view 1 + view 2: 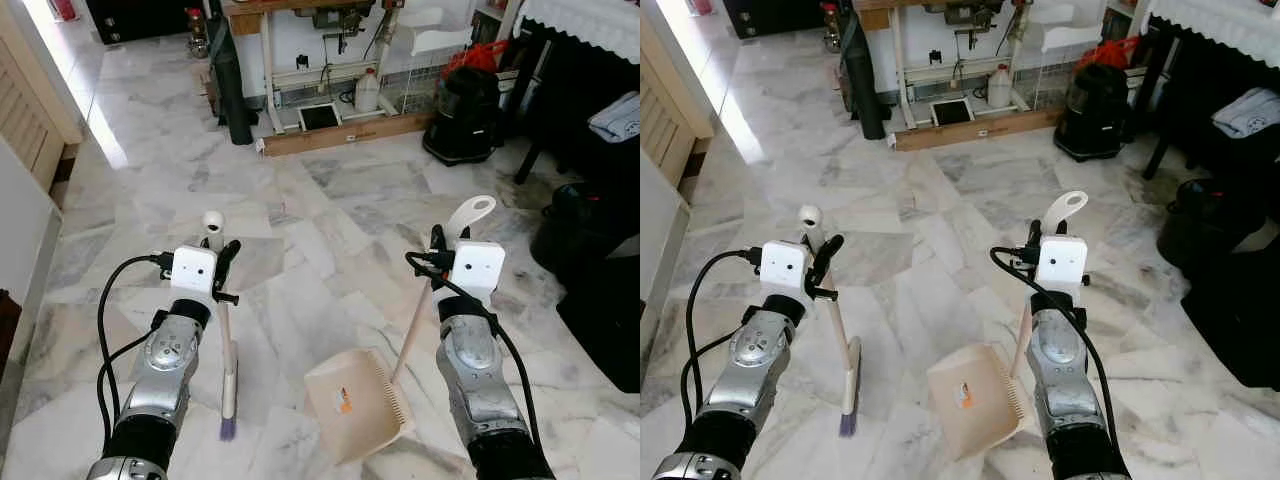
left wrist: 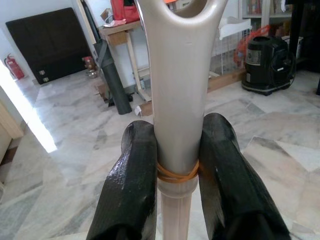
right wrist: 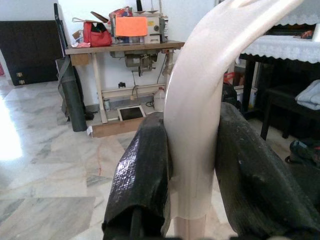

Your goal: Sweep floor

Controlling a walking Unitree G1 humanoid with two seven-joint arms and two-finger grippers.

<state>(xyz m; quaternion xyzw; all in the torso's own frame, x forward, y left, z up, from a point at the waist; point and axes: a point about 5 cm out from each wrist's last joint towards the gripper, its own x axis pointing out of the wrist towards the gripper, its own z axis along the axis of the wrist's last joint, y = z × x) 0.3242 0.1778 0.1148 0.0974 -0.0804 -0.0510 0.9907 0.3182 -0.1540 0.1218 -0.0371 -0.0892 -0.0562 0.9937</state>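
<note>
Left end effector [image 1: 226, 262]: both black fingers [image 2: 131, 185] clamped tight on the upper handle of the broom [image 1: 227, 370], narrow gap taken up entirely by the shaft. An orange rubber band [image 2: 176, 173] wraps the handle right at the finger line. Broom stands near upright, rounded handle top poking above the end effector, purple bristle tip touching the marble floor [image 1: 320, 200] in front of the left arm.

Right end effector [image 1: 438, 250]: fingers [image 3: 142, 175] pinched on the curved cream grip of the dustpan [image 1: 355, 400], holding it firmly, no visible slack. The looped handle end sticks up above the end effector; the wooden-coloured shaft slants down and toward the robot's left to the beige pan, which sits on the floor between the two arms, nearer the right one. Pan has an orange sticker on its face and a comb edge on its right side.

Broom head and pan are apart, not touching.

Far side of the floor: a sewing machine bench [image 3: 125, 50] against the wall, a dark rolled mat [image 1: 232, 95] leaning by it, a black vacuum cleaner [image 1: 465, 115] to the right, and a white jug [image 1: 368, 92] under the bench.
</note>
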